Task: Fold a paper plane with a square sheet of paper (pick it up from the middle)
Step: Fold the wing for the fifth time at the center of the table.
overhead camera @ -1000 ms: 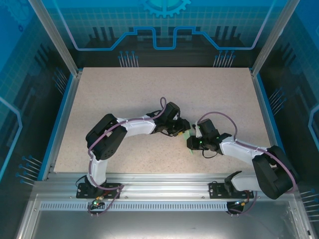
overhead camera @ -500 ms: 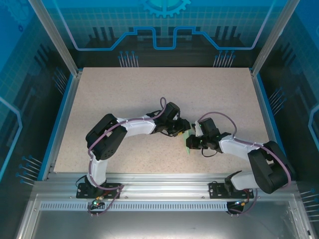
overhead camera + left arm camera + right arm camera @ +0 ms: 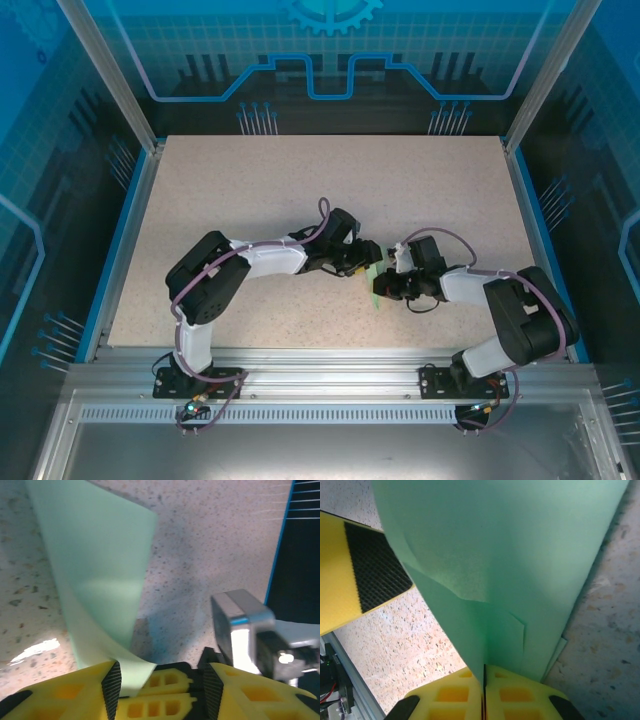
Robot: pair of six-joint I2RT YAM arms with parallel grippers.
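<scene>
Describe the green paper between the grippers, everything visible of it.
The square sheet of paper is thin, matte, pale mint green and unmarked, bent over in a curve, with small creases near the grip. It stands up above the speckled table between the two arms. The right gripper is shut on one edge. The left gripper is open, a corner of the paper lying between its fingers; contact there is unclear.
</scene>
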